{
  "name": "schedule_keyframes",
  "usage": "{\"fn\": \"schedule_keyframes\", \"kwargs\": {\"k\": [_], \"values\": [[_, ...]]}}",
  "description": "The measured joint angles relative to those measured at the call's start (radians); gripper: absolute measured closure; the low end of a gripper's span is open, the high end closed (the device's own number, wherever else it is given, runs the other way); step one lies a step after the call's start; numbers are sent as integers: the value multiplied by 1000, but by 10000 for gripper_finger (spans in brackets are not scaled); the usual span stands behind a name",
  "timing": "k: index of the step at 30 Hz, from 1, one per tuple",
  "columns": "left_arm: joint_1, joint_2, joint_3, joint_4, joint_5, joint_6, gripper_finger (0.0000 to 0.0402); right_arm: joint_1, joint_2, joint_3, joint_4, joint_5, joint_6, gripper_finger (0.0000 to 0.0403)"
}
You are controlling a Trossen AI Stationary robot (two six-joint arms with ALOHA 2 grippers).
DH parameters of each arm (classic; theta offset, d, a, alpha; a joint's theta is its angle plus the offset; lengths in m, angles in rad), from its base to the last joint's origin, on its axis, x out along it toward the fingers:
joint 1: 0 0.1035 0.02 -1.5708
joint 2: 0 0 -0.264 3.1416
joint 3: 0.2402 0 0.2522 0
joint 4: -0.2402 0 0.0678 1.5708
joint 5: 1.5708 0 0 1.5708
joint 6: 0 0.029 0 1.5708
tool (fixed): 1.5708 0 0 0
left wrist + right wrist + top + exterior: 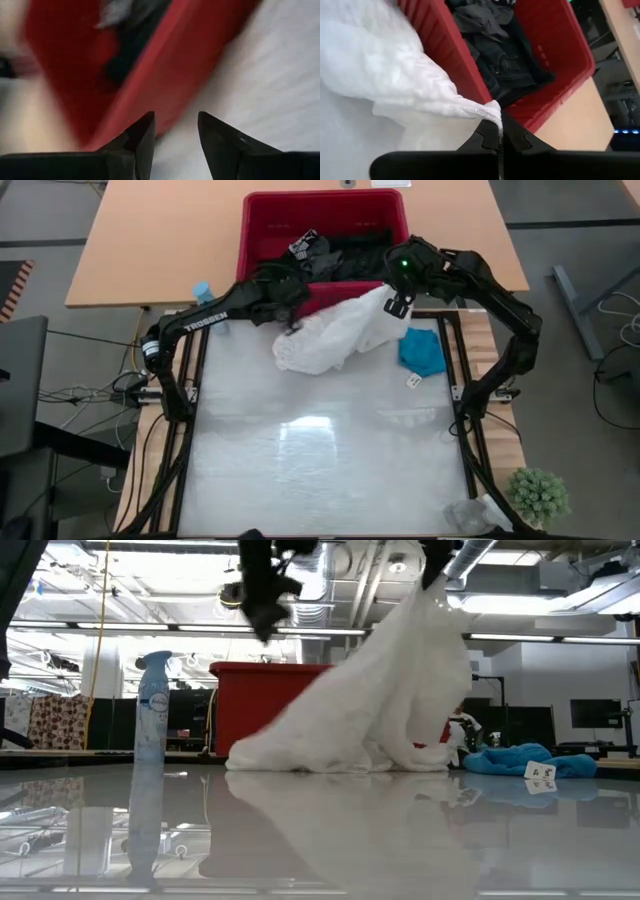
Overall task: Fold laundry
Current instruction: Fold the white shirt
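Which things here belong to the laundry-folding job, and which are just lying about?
Job: white garment, pinched by the right claw; teal garment; dark clothes in the red basket; left claw, open.
Lying about: spray bottle; small plant.

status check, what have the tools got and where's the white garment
Right tool shut on white garment, corner lifted by red basket. Left tool open, empty, at basket's front edge. Teal garment lies beside; dark clothes in basket.
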Motion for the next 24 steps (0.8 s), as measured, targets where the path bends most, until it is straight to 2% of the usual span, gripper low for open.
{"fn": "schedule_keyframes", "kwargs": {"k": [2, 4, 6, 8, 12, 17, 21, 24], "values": [[0, -11, 27, 90, 227, -42, 263, -2, 0, -12, 14, 0, -1, 383], [-8, -19, 37, 159, 389, -110, 264, -17, 0, -17, 21, 0, 11, 383], [-27, -28, 31, 224, 456, -201, 264, -49, 0, -17, 34, 1, 66, 383], [-66, -30, 11, 305, 450, -258, 264, -84, 0, -17, 37, 0, 137, 383], [-181, 3, -76, 582, 324, -230, 264, -131, 0, -17, 39, -43, 140, 383], [-292, 125, -165, 909, 45, -108, 264, -138, 1, -17, 46, -55, 128, 383], [-340, 251, -164, 1040, -108, 44, 263, -140, 1, -17, 47, -55, 127, 383], [-374, 343, -162, 1060, -211, 163, 259, -140, 1, -17, 47, -56, 129, 383]]}}
